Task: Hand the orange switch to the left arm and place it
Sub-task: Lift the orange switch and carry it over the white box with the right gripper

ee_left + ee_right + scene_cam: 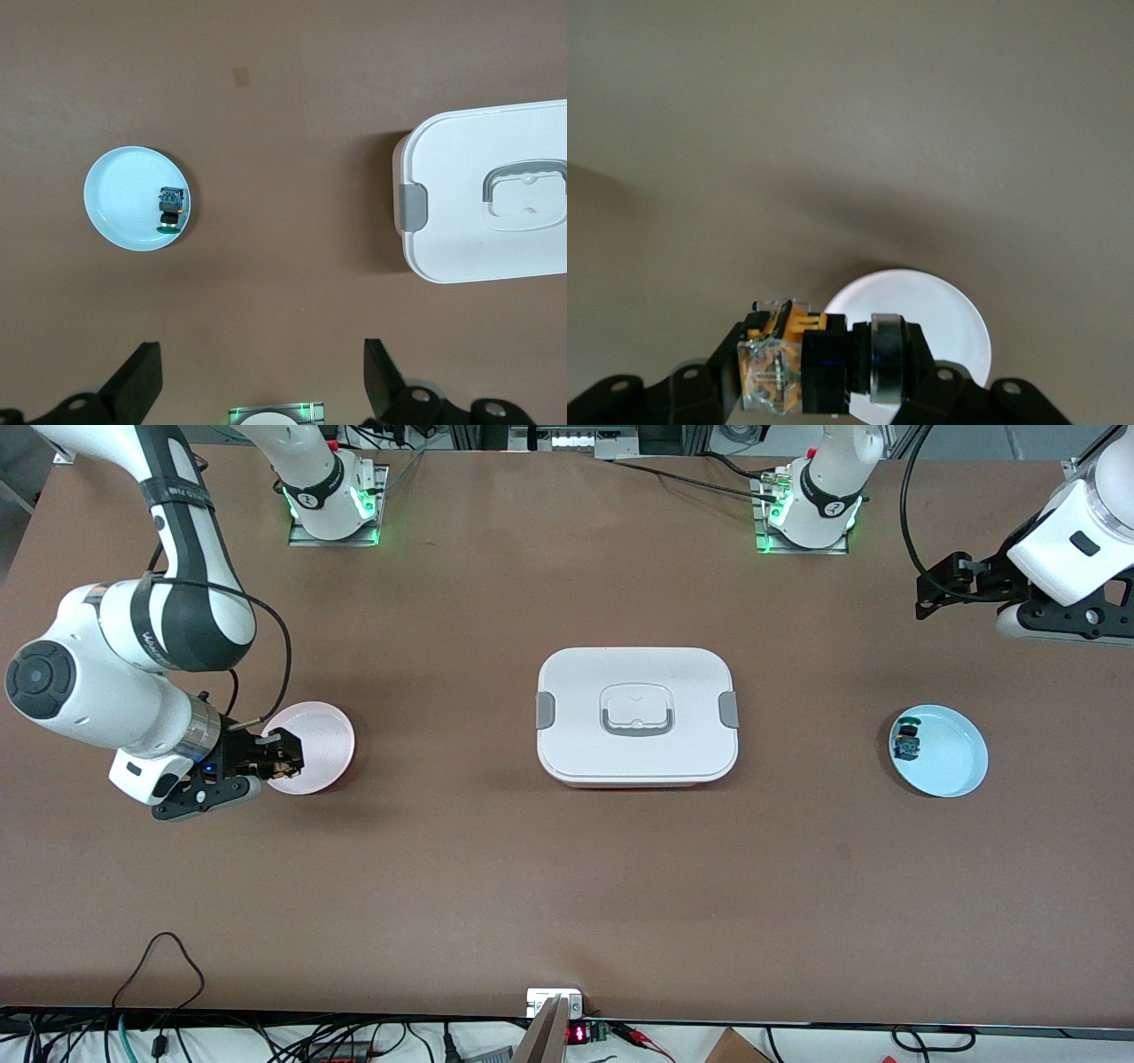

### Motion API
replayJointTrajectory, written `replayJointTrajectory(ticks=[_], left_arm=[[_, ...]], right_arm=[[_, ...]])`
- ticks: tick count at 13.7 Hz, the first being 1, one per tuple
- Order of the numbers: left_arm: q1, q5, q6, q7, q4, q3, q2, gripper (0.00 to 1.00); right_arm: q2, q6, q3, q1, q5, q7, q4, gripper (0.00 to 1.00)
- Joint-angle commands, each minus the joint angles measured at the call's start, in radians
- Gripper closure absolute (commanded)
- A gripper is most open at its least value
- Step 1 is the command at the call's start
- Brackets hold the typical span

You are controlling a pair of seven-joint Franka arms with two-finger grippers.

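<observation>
My right gripper (283, 755) is shut on the orange switch (280, 753), a small black push-button part with an orange and clear body (819, 363). It hangs just over the edge of a pink plate (323, 735) at the right arm's end of the table. In the right wrist view the switch lies crosswise between the fingers, with the plate (930, 305) below it. The white box (576, 691) with grey clips sits mid-table. My left gripper (948, 586) waits open and holds nothing, up in the air over the left arm's end; its fingers (142, 376) stand wide apart.
A light blue plate (952, 757) at the left arm's end holds a small blue-and-green switch (907, 741). The left wrist view shows that plate (124, 190), the switch (170, 208) and part of the box (461, 204). Cables and electronics line the table's front edge.
</observation>
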Motion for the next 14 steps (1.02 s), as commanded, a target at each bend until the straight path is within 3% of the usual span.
replayJointTrajectory(ticks=[1,3,7,10,14], left_arm=[[0.0,-0.004,-0.021,-0.007,0.024,-0.003,0.004,0.0],[0.0,-0.004,-0.021,-0.007,0.024,-0.003,0.004,0.0],[0.0,-0.004,-0.021,-0.007,0.024,-0.003,0.004,0.0],[-0.003,-0.006,-0.021,-0.007,0.024,-0.003,0.01,0.0],[0.002,-0.004,-0.011,0.005,0.023,0.005,0.028,0.0]], right_arm=[[-0.017,-0.044,0.046,-0.001,0.104,-0.091,0.037,1.0],[-0.028,-0.09,0.055,0.018,0.19,-0.15,0.072,1.0],[-0.028,-0.136,0.098,0.05,0.27,-0.325,0.138,1.0],[-0.019,-0.13,0.1,0.062,0.479,-0.574,0.146,1.0],[-0.008,-0.101,0.101,0.103,0.681,-0.805,0.147,1.0]])
